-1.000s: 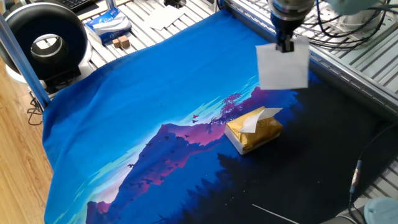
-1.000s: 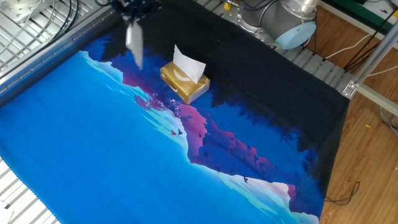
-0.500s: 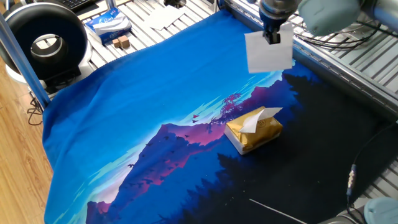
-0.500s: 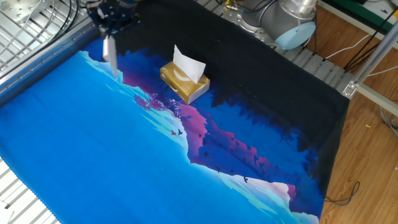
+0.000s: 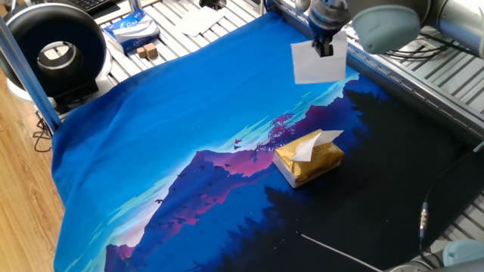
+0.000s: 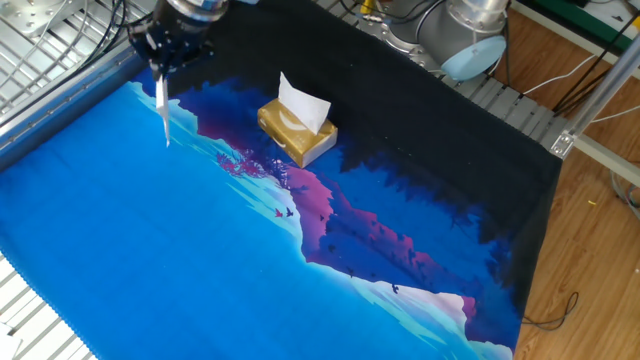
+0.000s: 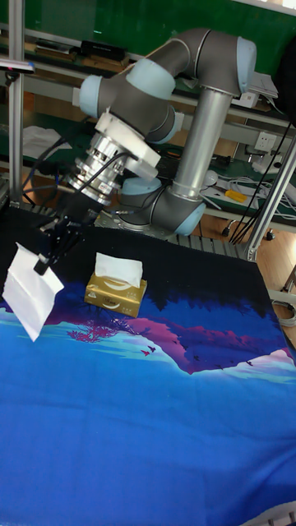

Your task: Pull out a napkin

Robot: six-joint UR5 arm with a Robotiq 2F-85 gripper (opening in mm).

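From one fixed view, the golden-yellow tissue pack [image 5: 308, 160] sits near the middle of the blue landscape cloth [image 5: 166, 143], a fresh sheet poking from its slot; a black ring-shaped device [image 5: 54, 53] and a blue-and-white packet [image 5: 130, 30] lie off the cloth at the far left corner, side by side. Wide bare cloth spreads to the left, with the metal slatted table [image 5: 439, 91] beyond the right edge. The gripper [image 5: 324, 50] hangs above the cloth's far side, fingers pinched on the top edge of the napkin [image 5: 319, 64], which dangles free, clear of the pack. Over to the other fixed view: the napkin [image 6: 162, 112] shows edge-on, a thin white sliver beneath the gripper [image 6: 160, 72], close to the cloth's edge and left of the pack [image 6: 297, 130]. In the tall fixed view, the arm [image 7: 197, 123] arches over; the gripper [image 7: 43, 263] clamps the top edge of the napkin [image 7: 30, 289], hanging tilted above the cloth beside the pack [image 7: 116, 295].
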